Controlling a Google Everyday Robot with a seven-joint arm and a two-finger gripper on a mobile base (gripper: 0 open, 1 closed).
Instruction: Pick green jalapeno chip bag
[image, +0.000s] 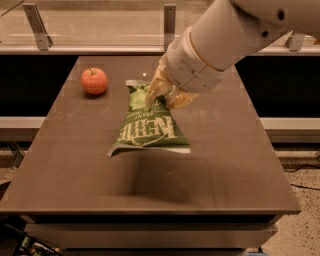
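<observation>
The green jalapeno chip bag (148, 126), crinkly green foil with white "KETTLE" lettering, hangs tilted above the middle of the brown table (150, 180). Its upper end is pinched between my gripper's tan fingers. My gripper (163, 96) is shut on the bag's top and holds it clear of the tabletop, with the bag's shadow on the table below. The big white arm reaches in from the upper right.
A red apple (94, 80) sits on the table at the back left. A glass barrier with metal posts (169, 22) runs along the far side. The table's front edge is near the bottom of the view.
</observation>
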